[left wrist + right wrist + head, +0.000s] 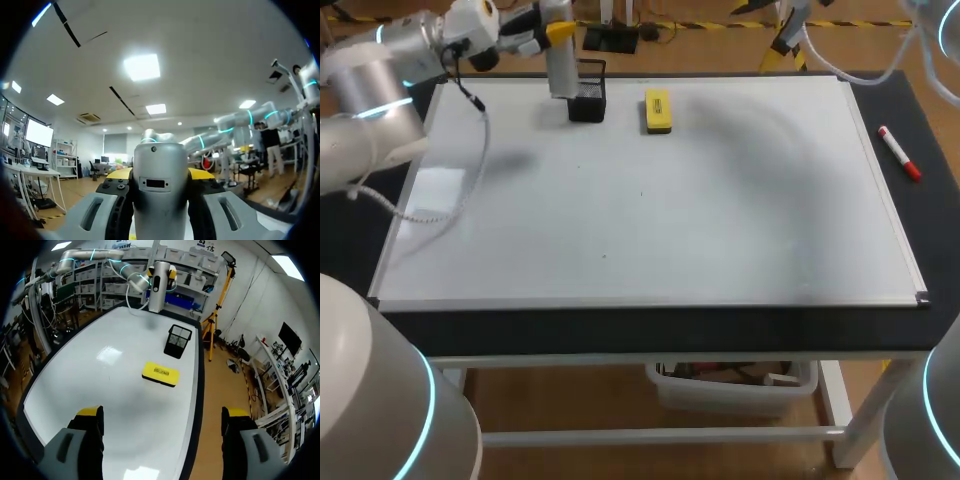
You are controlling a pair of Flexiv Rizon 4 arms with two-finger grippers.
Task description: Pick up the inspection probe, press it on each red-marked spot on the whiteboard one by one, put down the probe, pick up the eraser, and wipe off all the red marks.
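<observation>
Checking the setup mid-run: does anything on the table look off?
Nothing is spilled or damaged. Oddly, the whiteboard shows no red marks, only a couple of tiny dark specks; the red marker lies off it, beside its edge.

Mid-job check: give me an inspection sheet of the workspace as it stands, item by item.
Surface: whiteboard, no red marks that I can make out.
Job's things: inspection probe upright in the left gripper, near the black mesh holder; yellow eraser lying on the board beside the holder.
Clutter: red marker on the black table, off the board's right edge.
Grippers: left shut on the probe; right gripper open, holding nothing.
Cables: left arm's cable hangs over the board's left part.
Surroundings: nothing seen reaching over the table.
</observation>
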